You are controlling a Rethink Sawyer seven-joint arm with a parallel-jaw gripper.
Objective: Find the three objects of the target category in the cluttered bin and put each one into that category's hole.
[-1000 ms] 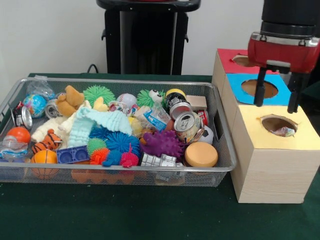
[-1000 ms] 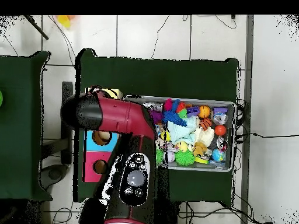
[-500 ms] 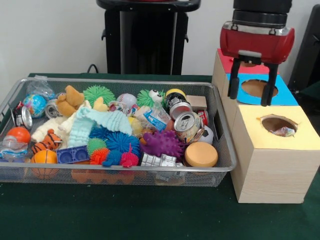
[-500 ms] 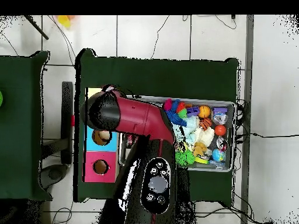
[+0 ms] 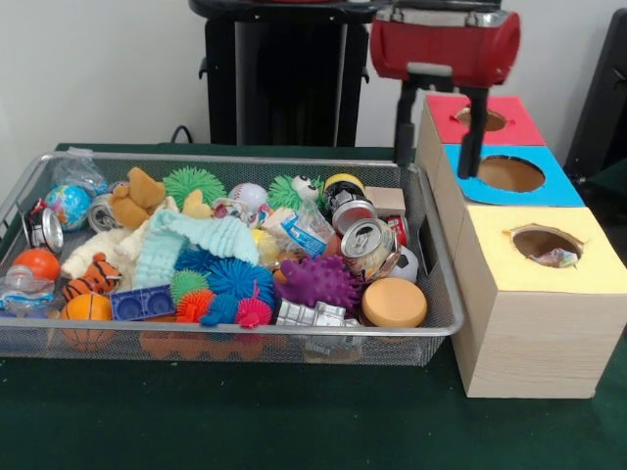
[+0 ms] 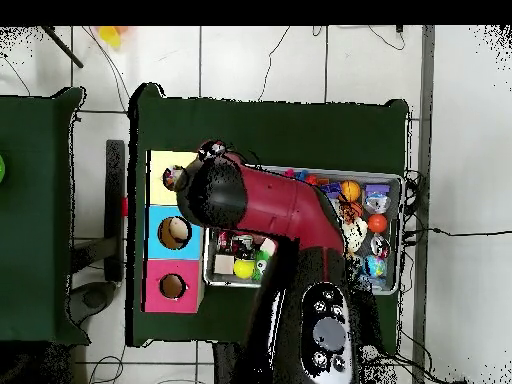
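Above the bin's edge nearest the boxes: gripper [image 5: 437, 157] hung with fingers spread, nothing between them.
Bin: wire basket [image 5: 443, 294] crowded with spiky balls, plush toys, cans.
Yellow box [image 5: 549, 294]: hole [image 5: 545, 243] contained a crinkled item.
Blue hole [image 5: 509, 173]: looked vacant.
Red hole [image 5: 482, 118]: partly behind one finger.

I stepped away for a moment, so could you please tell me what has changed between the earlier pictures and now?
The gripper, open and empty throughout, has travelled from above the yellow box past the blue box toward the wire bin, rising slightly. Nothing was taken hold of or let go. The bin's contents, the crumpled item in the yellow box's hole, and the boxes stayed put.
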